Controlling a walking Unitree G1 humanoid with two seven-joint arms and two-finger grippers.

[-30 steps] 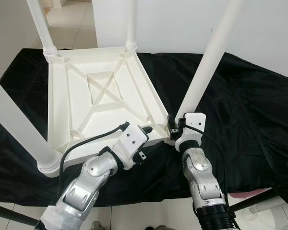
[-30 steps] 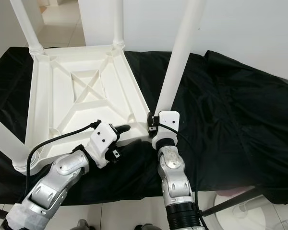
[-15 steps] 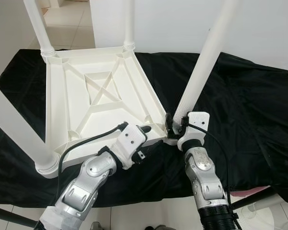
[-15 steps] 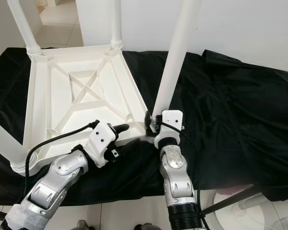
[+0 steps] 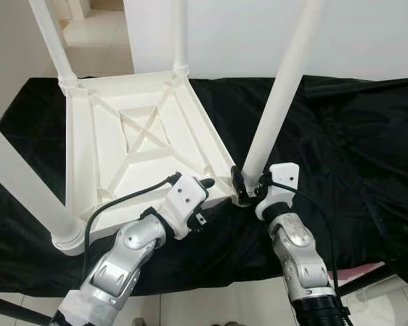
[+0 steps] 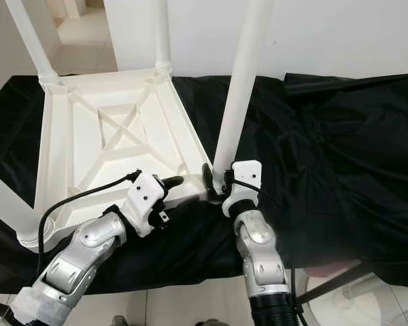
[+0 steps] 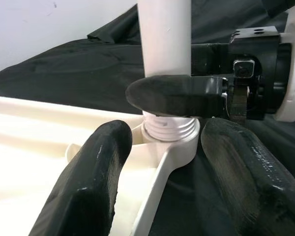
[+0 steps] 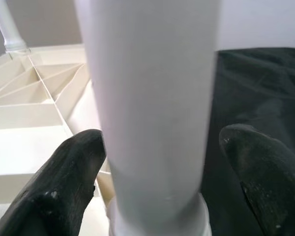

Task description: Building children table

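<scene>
A white plastic children's table (image 5: 136,142) lies upside down on a black cloth (image 5: 347,149) that covers the tabletop, its ribbed underside with a crossed brace facing up. It sits toward the left half of the tabletop, reaching from the far edge to close to the near edge. Round white plastic legs stand up from its corners: two at the far corners (image 5: 51,41) and one thick in the foreground at the near left corner (image 5: 20,183).

The fourth white leg (image 5: 275,102) rises, slightly tilted, from the threaded socket (image 7: 169,129) at the table's near right corner, near the middle of the tabletop's near edge. The right gripper (image 5: 243,185) sits at the base of this leg, its two black fingers (image 8: 64,182) spread to either side of the white tube; the wrist view shows a finger on each side of the leg, close against it, but whether they are pressing on it I cannot tell.

The left gripper (image 5: 202,185) rests at the table's near rim, just left of that socket, its fingers (image 7: 96,172) parted and empty, one over the white rim and one over the black cloth. One finger of the right gripper crosses in front of the leg just above the socket in the left wrist view
</scene>
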